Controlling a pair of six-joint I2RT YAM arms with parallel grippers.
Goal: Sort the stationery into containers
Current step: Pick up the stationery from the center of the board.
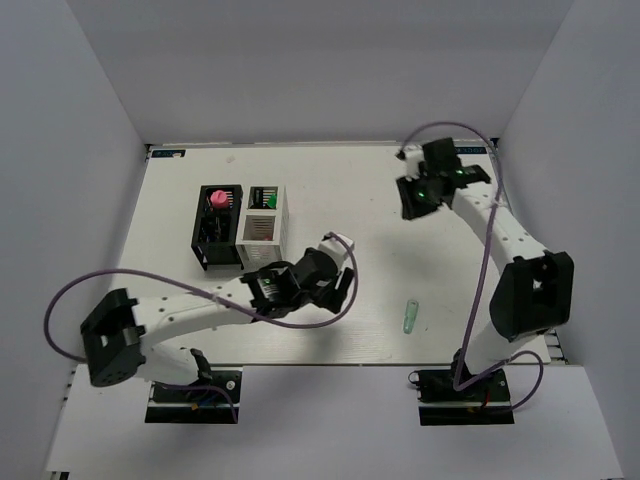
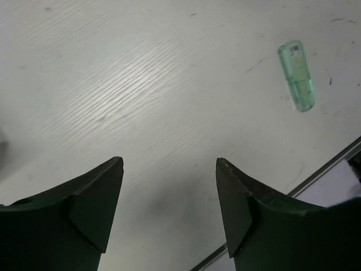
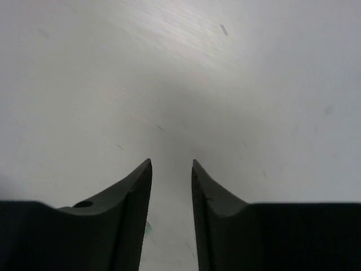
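The black container [image 1: 215,230] and the white container [image 1: 263,215] stand joined at the left of the desk [image 1: 340,180], a pink round item [image 1: 216,198] showing in the top of the black one. Just right of them the left hand [image 2: 169,169] hovers with its jaws wide apart and empty. The green pen-like piece [image 1: 409,316] lies flat, off to its right near the front edge. The piece is smooth, so it may roll or skid off the desk if a finger nudges it before the jaws close around it. A lopsided pinch could also squirt it out. Carrying it back, the left arm could knock the containers. The right hand [image 3: 171,165], far right and narrowly apart on nothing, sits well clear.
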